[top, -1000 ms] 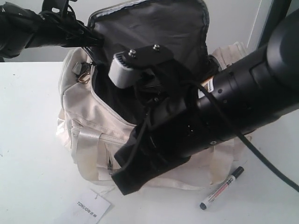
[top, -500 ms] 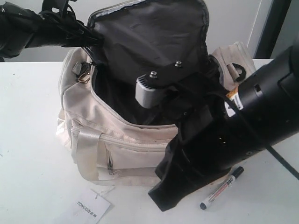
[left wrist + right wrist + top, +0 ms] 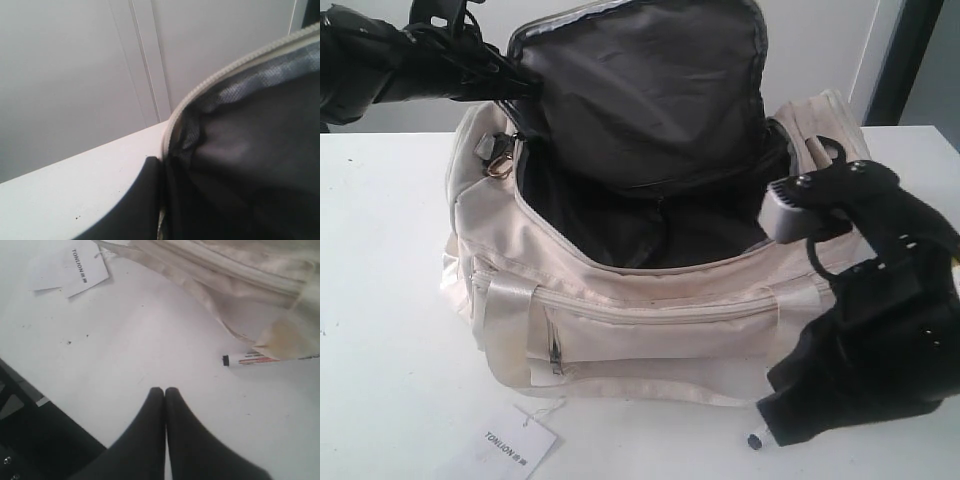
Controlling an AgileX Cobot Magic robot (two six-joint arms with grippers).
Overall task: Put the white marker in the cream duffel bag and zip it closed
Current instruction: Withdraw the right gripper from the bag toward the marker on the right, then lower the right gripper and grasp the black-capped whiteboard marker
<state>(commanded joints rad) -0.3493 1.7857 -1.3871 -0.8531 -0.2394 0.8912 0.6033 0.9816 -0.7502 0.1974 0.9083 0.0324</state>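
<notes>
The cream duffel bag point(image 3: 620, 310) sits on the white tabletop point(image 3: 390, 350) with its curved top flap point(image 3: 640, 90) standing upright, so the dark grey lining and the open mouth show. The left pincer point(image 3: 520, 88) is at the flap's upper corner, closed on the zippered edge; the left wrist view shows both dark fingers point(image 3: 142, 200), one on each side of that edge. The white marker point(image 3: 260, 359) lies flat on the tabletop outside the bag, just beside its lower front edge. Both dark ends are in the open. The right pincer point(image 3: 164, 390) hangs well above the tabletop near that same front corner of the bag. Its two black fingers are pressed tightly together with nothing between them, the tips well above the marker. A white paper tag point(image 3: 515, 442) lies in front of the bag.
</notes>
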